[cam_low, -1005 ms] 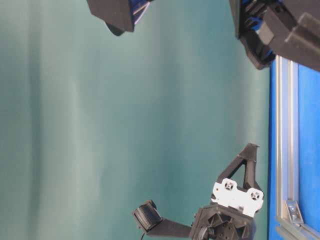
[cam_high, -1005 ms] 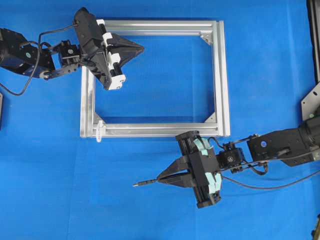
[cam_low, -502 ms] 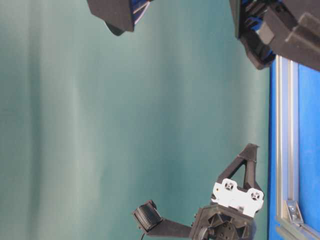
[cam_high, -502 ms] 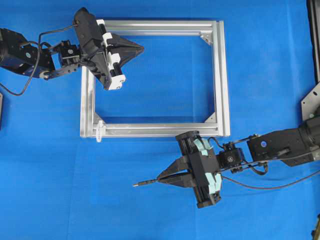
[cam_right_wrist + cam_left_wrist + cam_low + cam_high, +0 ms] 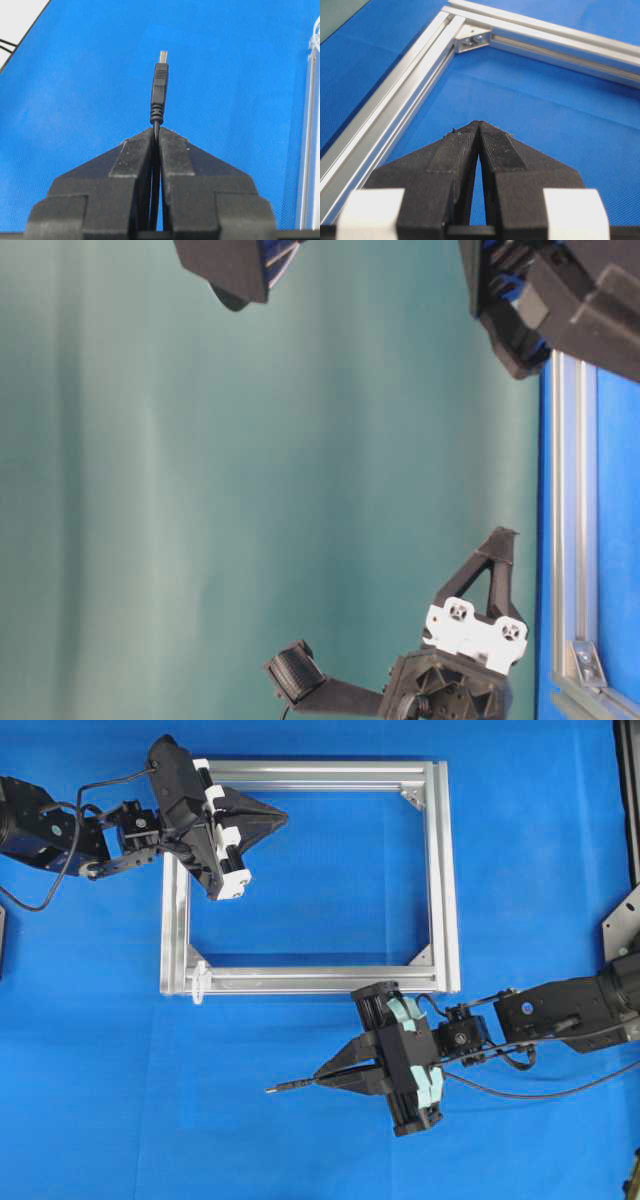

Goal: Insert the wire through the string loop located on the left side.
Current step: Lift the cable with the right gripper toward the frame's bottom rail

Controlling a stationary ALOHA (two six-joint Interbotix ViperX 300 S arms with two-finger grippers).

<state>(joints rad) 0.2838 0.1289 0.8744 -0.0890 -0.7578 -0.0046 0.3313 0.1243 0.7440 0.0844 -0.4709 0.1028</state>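
Right gripper (image 5: 322, 1077) is clamped on the wire (image 5: 290, 1086) just behind the plug so its tip pokes out leftward, probably for threading the string loop (image 5: 199, 982), while the left gripper (image 5: 280, 817) hangs pinched together, empty, over the frame (image 5: 443, 870).

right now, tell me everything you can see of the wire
The thin black wire ends in a ribbed, dark moulded plug with a slim metal tip. The right end effector is shut on it just behind the plug, so the plug sticks straight out past the fingertips. In the overhead view it points left, above the blue cloth, below and apart from the silver aluminium frame. It has not reached the small whitish string loop at the frame's lower left corner.
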